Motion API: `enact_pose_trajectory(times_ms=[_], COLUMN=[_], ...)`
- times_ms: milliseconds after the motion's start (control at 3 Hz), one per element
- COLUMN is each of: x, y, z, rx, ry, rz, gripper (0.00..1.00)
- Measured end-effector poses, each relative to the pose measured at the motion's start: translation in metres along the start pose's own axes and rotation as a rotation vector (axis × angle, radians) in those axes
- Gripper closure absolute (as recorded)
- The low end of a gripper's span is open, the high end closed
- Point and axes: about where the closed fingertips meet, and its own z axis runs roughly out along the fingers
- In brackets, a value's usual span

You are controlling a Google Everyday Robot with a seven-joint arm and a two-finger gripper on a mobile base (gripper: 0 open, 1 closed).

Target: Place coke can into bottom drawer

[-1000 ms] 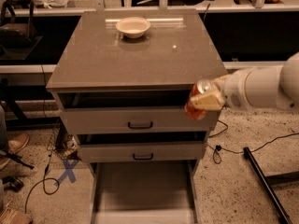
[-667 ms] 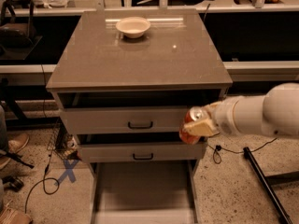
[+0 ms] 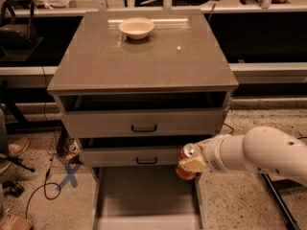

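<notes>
The coke can (image 3: pixel 186 154), red-orange with a silver top, is held tilted in my gripper (image 3: pixel 192 163), which is shut on it. The white arm reaches in from the right. The can hangs at the right front corner of the cabinet, level with the middle drawer's front and just above the right rail of the bottom drawer (image 3: pixel 144 195). The bottom drawer is pulled out, a wide shallow tray with a pale grey floor, and nothing lies in it.
A white bowl (image 3: pixel 136 27) sits at the back of the cabinet top (image 3: pixel 144 61). The top drawer (image 3: pixel 144 123) and middle drawer (image 3: pixel 136 156) have dark handles. Cables and a blue X mark (image 3: pixel 69 175) lie on the floor at left. A dark bar (image 3: pixel 276 195) crosses the floor at right.
My gripper has carried the coke can down and to the left, from beside the top drawer to the level of the middle drawer, above the open bottom drawer's right side.
</notes>
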Motion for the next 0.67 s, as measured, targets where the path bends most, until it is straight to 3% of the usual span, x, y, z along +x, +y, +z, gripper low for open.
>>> enact_pose_trajectory(times_ms=[333, 667], x=[0.0, 0.013], y=[0.001, 0.001], z=[0.0, 0.024], rx=[-0.003, -0.007], ry=[0.001, 0.027], rz=[-0.004, 0.021], gripper=[1.0, 1.0])
